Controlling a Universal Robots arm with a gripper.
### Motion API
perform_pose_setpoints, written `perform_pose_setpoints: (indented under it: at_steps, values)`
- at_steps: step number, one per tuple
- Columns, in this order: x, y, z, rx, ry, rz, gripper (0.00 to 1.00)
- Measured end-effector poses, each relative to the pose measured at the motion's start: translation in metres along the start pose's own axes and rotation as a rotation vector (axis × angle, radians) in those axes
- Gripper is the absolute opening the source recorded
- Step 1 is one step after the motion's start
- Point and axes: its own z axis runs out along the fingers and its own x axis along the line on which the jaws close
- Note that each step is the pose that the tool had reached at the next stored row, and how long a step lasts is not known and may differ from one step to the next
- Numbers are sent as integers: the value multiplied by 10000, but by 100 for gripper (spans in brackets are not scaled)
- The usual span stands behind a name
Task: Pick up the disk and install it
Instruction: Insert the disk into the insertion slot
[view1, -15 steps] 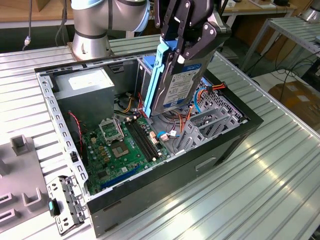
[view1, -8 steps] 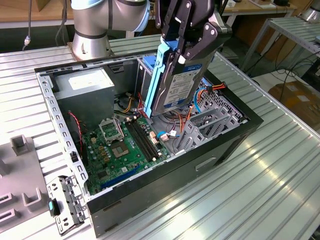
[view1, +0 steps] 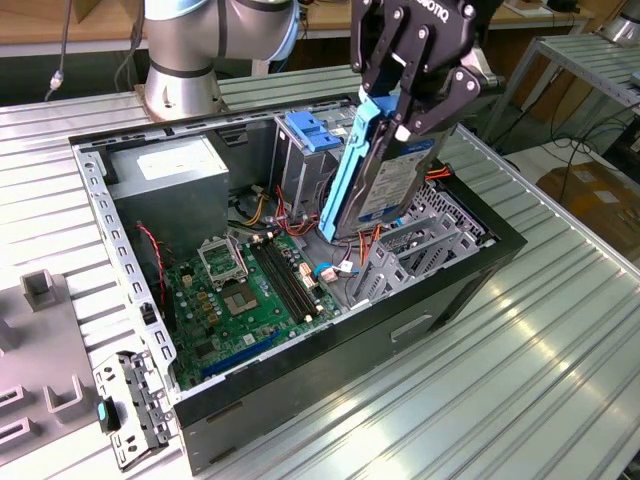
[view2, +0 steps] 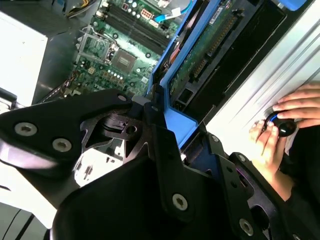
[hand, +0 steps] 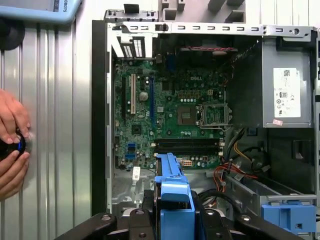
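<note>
The fingers (view1: 445, 100) are clamped on the blue-framed upper end of the disk (view1: 386, 190). The disk hangs tilted, its lower end within the open computer case (view1: 430, 300), just beside the grey drive cage (view1: 420, 245). The case rests on the ribbed metal surface (view1: 520, 380).

Black gripper (view1: 405, 110) links (silver screw heads); arm (view1: 185, 55) silver-grey, perhaps blue-capped.

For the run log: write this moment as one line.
gripper: jaws shut on disk | disk: tilted, over open case | install: not seated
</note>
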Motion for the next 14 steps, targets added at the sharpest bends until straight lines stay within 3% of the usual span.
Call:
perform_pose_setpoints:
  at_steps: [4, 14]
  values:
    - [64, -175, 63, 1, -2, 0, 37]
    - [106, -682, 123, 1, -1, 0, 37]
